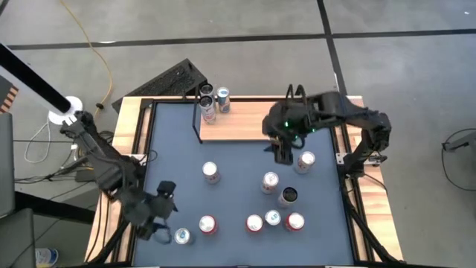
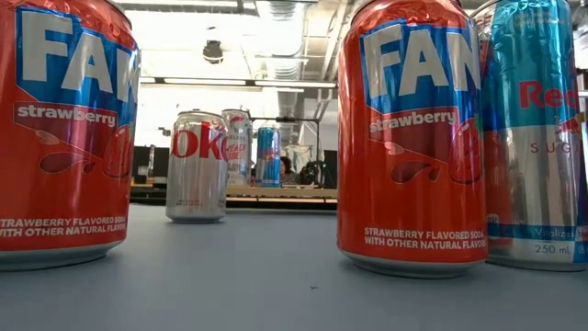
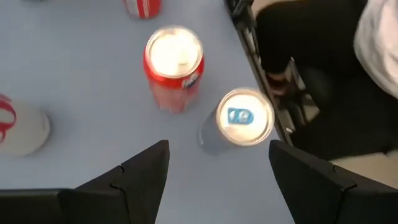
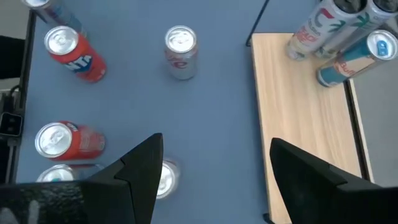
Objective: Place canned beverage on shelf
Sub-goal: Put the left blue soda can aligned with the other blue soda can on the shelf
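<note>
Hovering over the table's near left corner, the left hand (image 1: 165, 223) holds nothing; its two dark fingers (image 3: 140, 177) stand apart with bare blue table (image 3: 81, 106) between them. Just ahead of those fingers, in the left wrist view, stands a silver-topped can (image 3: 239, 121) with a blue tab, close to the table's edge, and beside it a red can (image 3: 174, 65). A white can (image 3: 22, 127) with red lettering stands farther off.

The right hand (image 1: 286, 145) hangs over the near edge of the shelf (image 1: 238, 125), also empty, its fingers (image 4: 140, 168) spread wide. Its wrist view looks down on the light-wood board (image 4: 305, 118), where three tall slim cans (image 4: 339, 40) stand grouped at one end, by the black rod upright (image 1: 199, 119). The rest of the board is bare wood.

On the blue table, the remaining cans are scattered: a silver can (image 4: 180, 53) stands alone in the middle, and a red can (image 4: 74, 53) and another red one (image 4: 62, 140) stand nearer the front edge. In the low view, two red strawberry soda cans (image 2: 413, 138) fill the foreground, with a slim blue-and-silver can (image 2: 537, 133) touching the right one.
</note>
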Controlling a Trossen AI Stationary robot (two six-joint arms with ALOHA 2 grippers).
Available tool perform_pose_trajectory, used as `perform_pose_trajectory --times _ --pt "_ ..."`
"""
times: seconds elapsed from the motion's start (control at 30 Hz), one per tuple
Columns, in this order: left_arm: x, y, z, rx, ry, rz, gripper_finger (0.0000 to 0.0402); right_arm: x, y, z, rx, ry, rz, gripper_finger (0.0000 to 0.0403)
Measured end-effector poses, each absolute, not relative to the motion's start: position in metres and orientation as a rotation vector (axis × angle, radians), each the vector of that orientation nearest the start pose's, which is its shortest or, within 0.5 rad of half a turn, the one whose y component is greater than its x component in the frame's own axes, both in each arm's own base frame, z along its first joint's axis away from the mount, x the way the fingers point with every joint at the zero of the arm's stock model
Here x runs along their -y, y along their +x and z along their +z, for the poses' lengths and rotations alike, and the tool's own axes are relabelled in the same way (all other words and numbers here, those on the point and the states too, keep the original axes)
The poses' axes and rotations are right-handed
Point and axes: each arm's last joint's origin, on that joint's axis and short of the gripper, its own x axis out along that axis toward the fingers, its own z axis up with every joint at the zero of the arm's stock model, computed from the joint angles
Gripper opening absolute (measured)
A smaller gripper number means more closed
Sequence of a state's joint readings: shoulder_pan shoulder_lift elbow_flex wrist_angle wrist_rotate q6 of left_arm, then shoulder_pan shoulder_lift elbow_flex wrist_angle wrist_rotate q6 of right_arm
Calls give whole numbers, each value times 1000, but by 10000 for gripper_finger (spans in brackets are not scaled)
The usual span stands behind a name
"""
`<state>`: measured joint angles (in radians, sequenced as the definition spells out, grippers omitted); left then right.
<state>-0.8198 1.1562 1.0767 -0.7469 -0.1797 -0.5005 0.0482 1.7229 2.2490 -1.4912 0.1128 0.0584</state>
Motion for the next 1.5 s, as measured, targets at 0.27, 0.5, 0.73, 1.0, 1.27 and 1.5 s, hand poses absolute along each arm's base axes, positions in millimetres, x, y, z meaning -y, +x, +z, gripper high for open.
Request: perform_pose_trajectory --times 0.27,0.5,0.73,1.0,1.27,1.5 --pt "186 138 317 -783 -145 -335 266 -54 290 461 -942 -42 -78 276" --pt "183 151 317 -744 -76 -356 266 -74 286 461 -923 -110 -95 276" --pt "183 174 303 -869 -81 -460 279 -78 284 460 -927 -126 -108 276" --pt "188 201 293 -962 -166 -543 330 -78 284 460 -928 -126 -107 276" --pt "196 210 314 -937 -38 -406 332 -79 283 460 -933 -132 -101 276" --pt "216 223 300 -1016 -29 -430 332 -82 282 460 -936 -137 -91 276"
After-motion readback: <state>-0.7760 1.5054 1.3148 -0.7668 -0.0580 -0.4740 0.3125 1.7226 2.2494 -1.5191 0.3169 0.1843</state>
